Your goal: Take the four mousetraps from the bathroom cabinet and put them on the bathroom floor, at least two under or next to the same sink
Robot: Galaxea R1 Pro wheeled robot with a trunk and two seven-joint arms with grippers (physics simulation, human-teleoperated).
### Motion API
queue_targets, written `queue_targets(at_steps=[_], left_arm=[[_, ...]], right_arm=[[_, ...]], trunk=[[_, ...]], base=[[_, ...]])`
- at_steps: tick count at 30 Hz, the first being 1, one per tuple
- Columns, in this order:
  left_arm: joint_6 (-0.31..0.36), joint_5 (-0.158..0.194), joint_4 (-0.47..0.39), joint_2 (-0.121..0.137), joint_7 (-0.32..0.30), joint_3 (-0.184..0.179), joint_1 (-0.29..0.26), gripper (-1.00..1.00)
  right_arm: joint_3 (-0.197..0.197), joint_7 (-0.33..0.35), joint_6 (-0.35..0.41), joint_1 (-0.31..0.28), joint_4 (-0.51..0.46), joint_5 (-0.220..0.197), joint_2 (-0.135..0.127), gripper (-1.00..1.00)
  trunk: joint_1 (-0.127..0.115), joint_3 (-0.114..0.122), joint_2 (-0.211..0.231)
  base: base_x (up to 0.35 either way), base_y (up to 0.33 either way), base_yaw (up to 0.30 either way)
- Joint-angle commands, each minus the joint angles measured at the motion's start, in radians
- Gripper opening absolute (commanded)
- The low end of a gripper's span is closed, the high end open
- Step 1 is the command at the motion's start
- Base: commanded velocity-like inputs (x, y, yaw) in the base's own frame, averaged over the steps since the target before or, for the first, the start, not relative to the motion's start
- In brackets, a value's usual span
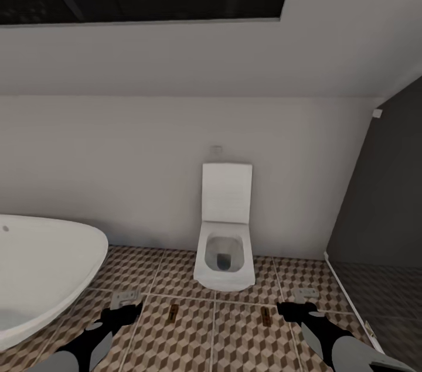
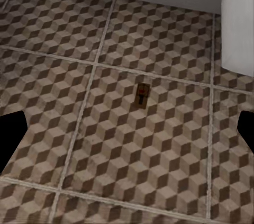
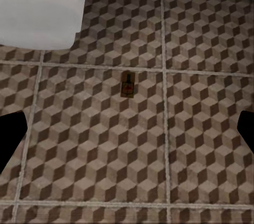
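Observation:
Two mousetraps lie flat on the bathroom floor in front of the toilet. One mousetrap is left of centre, seen close in the left wrist view. The other mousetrap is right of centre, seen in the right wrist view. My left gripper hovers above the tiles just left of the first trap, open and empty. My right gripper hangs just right of the second trap, also open and empty. The cabinet and the sink are out of view.
A white wall-hung toilet with its lid up stands against the far wall, its bowl edge near the right gripper's view. A large white bathtub fills the left. A dark wall closes the right side.

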Motion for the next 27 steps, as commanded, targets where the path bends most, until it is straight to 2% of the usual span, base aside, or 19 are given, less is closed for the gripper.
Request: queue_targets(at_steps=[1,9,15,18,19,27], left_arm=[[-0.003,0.011,0.01,0.0,-0.003,-0.008,-0.001,1.0],[-0.002,0.025,0.113,-0.003,-0.011,-0.007,0.0,1.0],[0.0,0.05,0.141,-0.007,-0.011,-0.007,0.009,1.0],[0.002,0.058,0.147,-0.008,-0.01,-0.007,0.017,1.0],[0.008,0.061,0.149,-0.01,-0.01,-0.007,0.029,1.0],[0.059,0.065,0.151,-0.017,-0.014,-0.007,0.094,1.0]], right_arm=[[-0.008,-0.001,-0.004,-0.001,0.004,0.009,0.0,1.0],[-0.007,-0.005,0.001,-0.001,0.08,0.007,-0.001,1.0],[-0.006,-0.006,0.005,0.011,0.116,0.018,0.002,1.0],[-0.006,-0.007,0.006,0.043,0.122,0.032,0.003,1.0],[-0.005,-0.008,0.006,0.072,0.125,0.043,0.004,1.0],[-0.006,-0.012,0.001,0.188,0.127,0.079,0.006,1.0]], trunk=[[-0.004,0.002,0.007],[-0.035,0.027,0.063],[-0.058,0.046,0.105],[-0.069,0.055,0.126],[-0.073,0.059,0.133],[-0.104,0.084,0.189]], base=[[0.0,0.0,0.0],[0.0,0.0,0.0],[0.0,0.0,0.0],[0.0,0.0,0.0],[0.0,0.0,0.0],[0.0,0.0,0.0]])
